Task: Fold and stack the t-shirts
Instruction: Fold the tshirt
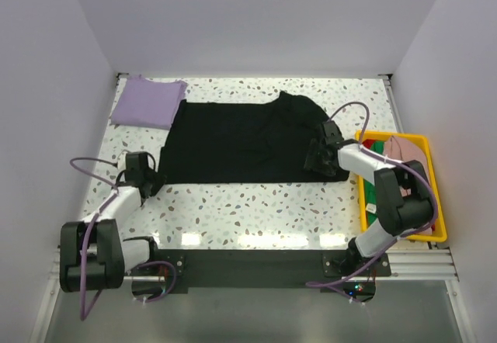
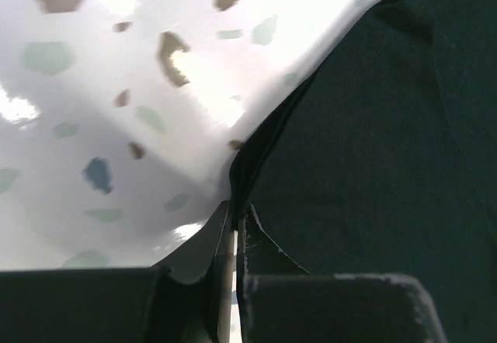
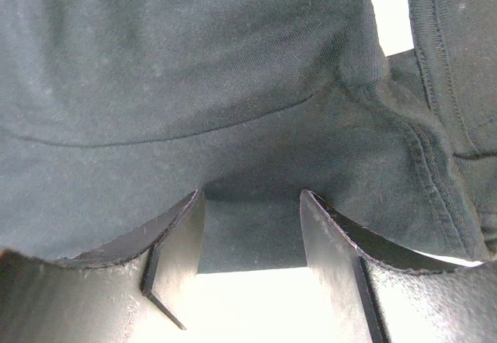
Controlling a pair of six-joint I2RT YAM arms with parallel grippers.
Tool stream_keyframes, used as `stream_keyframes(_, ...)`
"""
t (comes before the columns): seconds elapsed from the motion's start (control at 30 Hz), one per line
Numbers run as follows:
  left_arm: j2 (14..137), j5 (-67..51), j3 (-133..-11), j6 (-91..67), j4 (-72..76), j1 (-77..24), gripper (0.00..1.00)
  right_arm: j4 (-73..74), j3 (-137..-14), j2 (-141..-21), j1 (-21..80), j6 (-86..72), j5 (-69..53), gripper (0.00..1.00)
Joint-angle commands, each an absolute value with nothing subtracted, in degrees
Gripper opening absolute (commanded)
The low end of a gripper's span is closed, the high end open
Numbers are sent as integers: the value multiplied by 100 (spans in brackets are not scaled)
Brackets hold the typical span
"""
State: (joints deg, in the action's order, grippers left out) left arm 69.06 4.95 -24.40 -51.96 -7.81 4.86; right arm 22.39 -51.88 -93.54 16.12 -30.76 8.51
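Lying left to right along the counter's (image 1: pixel 256 203) far half, the black t-shirt (image 1: pixel 241 141) has a claw at each end. The left claw (image 1: pixel 155 177) is pinched onto its near-left corner, and the right claw (image 1: pixel 318 157) stands apart at its right end (cloth bunched between the fingers).

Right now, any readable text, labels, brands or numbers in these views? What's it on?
No readable text in any view.
On the black t-shirt: none, plain cloth, no print or tag showing.
On the lavender t-shirt: none, plain.
On the yellow bin: no label visible.
On the table: none, only speckle pattern.
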Motion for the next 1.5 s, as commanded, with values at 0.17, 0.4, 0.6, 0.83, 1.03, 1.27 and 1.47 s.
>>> stream_keyframes(0.17, 5767, 1389, -2057, -5300, -1661, 677, 0, 2645, -3483, -8290, 1968, -3805, -386, 56)
stream_keyframes(0.4, 5317, 1179, -2056, -5353, -1863, 686, 2, 3804, -2996, -5630, 2197, -4298, -194, 56)
stream_keyframes(0.6, 5160, 1019, -2636, -5020, -2267, 686, 45, 4210, -4304, -5430, 2197, -3790, 667, 59)
stream_keyframes(0.83, 5106, 661, -3419, -4282, -1935, 677, 56, 3132, -4728, -6852, 2232, -3366, 343, 57)
stream_keyframes(1.03, 6124, -36, -3480, -4403, -888, 133, 55, 2568, -4992, -7988, 2645, -3498, 694, 56)
stream_keyframes(1.27, 7162, 281, -3253, -4693, -238, -764, 52, 2321, -4519, -8412, 2839, -3823, 993, 56)
stream_keyframes(1.47, 7155, 457, -2708, -4816, -219, -835, 48, 2241, -3745, -8078, 2839, -4139, 853, 56)
